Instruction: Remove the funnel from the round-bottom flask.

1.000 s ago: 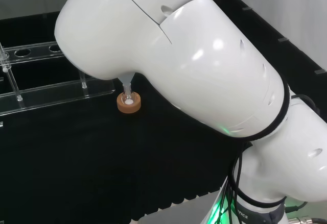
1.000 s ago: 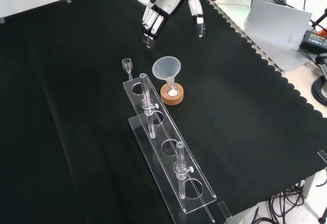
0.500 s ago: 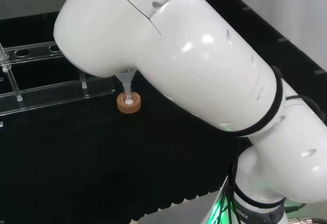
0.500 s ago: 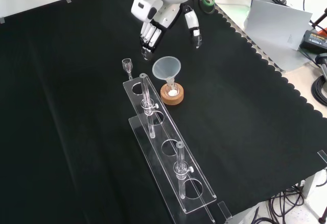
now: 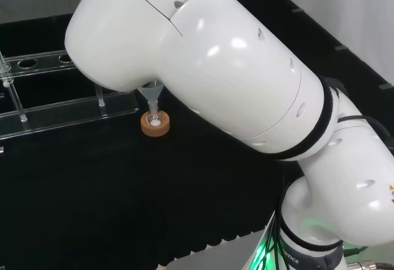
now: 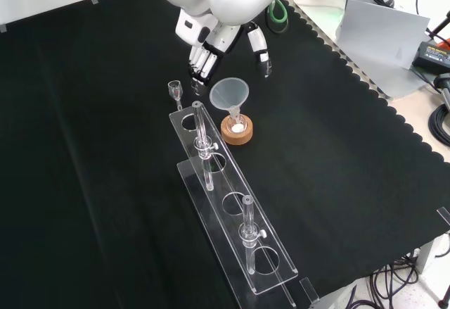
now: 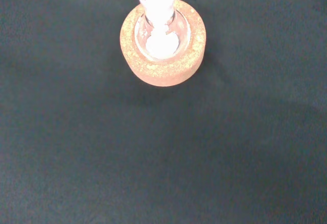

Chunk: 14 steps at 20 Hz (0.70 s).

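Front view: robot hand spread, fingers and thumb apart, holding nothing, just above and behind funnel; funnel stem sits in round-bottom flask on cork ring, beside clear rack. Best: lower straight, pinch funnel rim, lift vertically, avoid tipping flask

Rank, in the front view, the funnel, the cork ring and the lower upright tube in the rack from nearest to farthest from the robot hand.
From the robot hand:
1. funnel, just below the fingers, still in the flask.
2. cork ring, under the funnel, lower in view.
3. lower upright tube, far down the rack, toward the view's bottom.
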{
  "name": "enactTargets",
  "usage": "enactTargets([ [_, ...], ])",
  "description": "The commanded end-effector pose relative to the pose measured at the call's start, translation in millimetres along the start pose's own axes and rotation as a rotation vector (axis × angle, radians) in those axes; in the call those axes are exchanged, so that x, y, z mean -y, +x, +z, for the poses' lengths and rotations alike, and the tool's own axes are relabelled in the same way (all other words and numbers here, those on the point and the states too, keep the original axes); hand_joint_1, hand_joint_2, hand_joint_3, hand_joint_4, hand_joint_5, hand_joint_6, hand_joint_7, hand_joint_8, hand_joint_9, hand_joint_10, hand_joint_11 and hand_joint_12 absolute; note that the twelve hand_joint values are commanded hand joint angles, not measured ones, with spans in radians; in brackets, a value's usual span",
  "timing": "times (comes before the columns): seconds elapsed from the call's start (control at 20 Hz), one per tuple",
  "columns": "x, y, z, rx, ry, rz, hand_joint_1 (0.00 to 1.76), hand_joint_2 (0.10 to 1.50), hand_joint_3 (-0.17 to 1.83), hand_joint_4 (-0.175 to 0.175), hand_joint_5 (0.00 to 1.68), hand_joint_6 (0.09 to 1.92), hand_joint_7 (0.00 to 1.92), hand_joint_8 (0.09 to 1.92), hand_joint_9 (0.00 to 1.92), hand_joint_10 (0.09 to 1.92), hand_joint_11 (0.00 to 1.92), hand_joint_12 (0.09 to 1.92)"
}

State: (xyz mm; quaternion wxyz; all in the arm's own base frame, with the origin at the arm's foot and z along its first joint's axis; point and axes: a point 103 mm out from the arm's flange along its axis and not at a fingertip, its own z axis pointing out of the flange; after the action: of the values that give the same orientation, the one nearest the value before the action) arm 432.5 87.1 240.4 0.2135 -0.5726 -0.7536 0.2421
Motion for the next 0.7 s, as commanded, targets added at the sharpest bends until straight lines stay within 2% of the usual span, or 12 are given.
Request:
enactTargets([
  [0.05,-10,1,5,0.001,0.009,-0.018,0.55,0.69,0.16,-0.051,0.05,0.09,0.00,0.48,0.19,0.84,0.32,1.48],
  [0.4,-22,8,12,0.024,0.038,-0.024,0.55,0.70,0.15,-0.051,0.05,0.09,0.00,0.43,0.15,0.84,0.32,1.48],
  [0.7,-25,8,14,0.050,0.042,-0.007,0.55,0.70,0.15,-0.049,0.05,0.09,0.00,0.41,0.13,0.85,0.31,1.48],
])
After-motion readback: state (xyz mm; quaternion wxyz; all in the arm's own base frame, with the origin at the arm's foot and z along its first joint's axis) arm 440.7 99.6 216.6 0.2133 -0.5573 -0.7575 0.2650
